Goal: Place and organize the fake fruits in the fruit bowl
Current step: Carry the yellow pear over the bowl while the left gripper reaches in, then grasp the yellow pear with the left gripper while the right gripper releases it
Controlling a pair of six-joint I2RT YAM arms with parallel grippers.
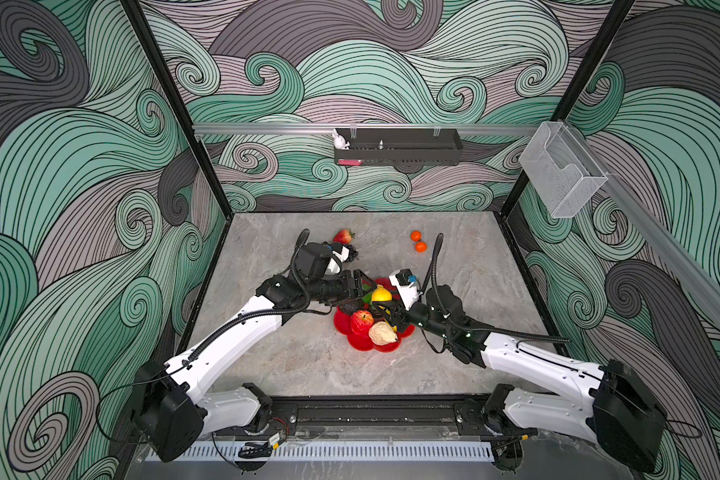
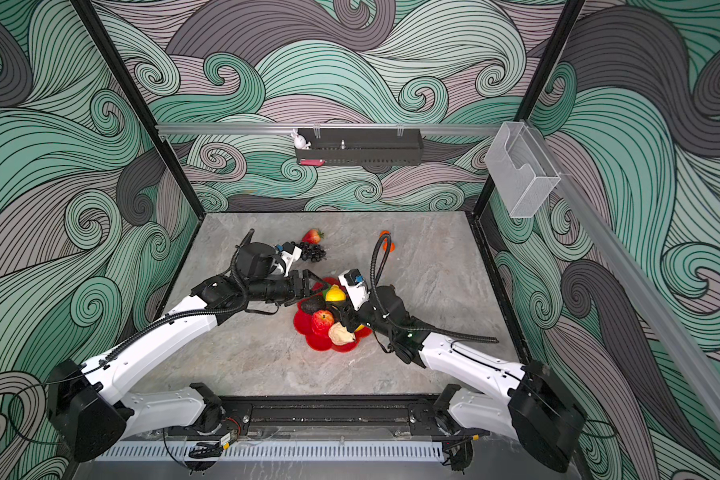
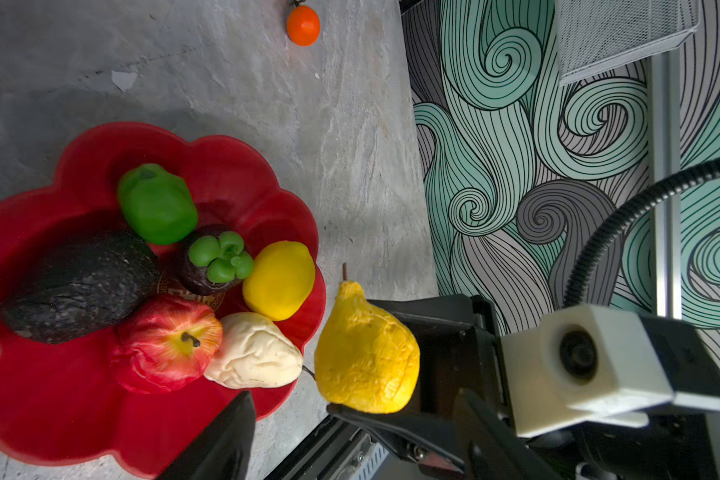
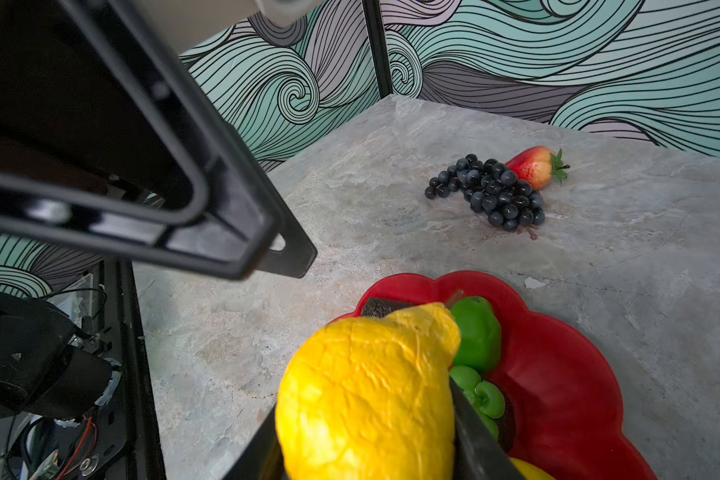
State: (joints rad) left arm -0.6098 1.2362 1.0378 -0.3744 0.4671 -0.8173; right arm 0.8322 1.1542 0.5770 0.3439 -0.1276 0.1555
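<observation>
Fruit bowl [image 1: 358, 343] sits mid-worktop [image 1: 292, 365].

Near rim: beige pear [image 1: 383, 332] lies on its side, stem end toward the right. Red apple [image 1: 361, 321] touches it on the left, stem dimple upward.

Right claw [image 1: 386, 318] is over the bowl's near-right rim, pinching a yellow pear [image 3: 366, 353]. The pear's long axis runs near–far, with the narrow stem end pointing far. Contact with the rim: cannot tell.

Mid-bowl: avocado [image 3: 80, 286], long axis roughly left–right. A dark fruit with green calyx [image 3: 215, 262] is just beside it, and a lemon [image 1: 381, 295] sits at the right. Green bell pepper [image 3: 156, 203] is on the far side.

Left claw [image 1: 364, 288] is above the bowl's far-left edge, fingers spread, nothing between them.

Far left on the worktop: grapes [image 4: 491, 191] touching a strawberry [image 4: 533, 166], leaf end pointing right.

Far right: two oranges [image 1: 415, 236] just beside each other, well apart from the bowl.
</observation>
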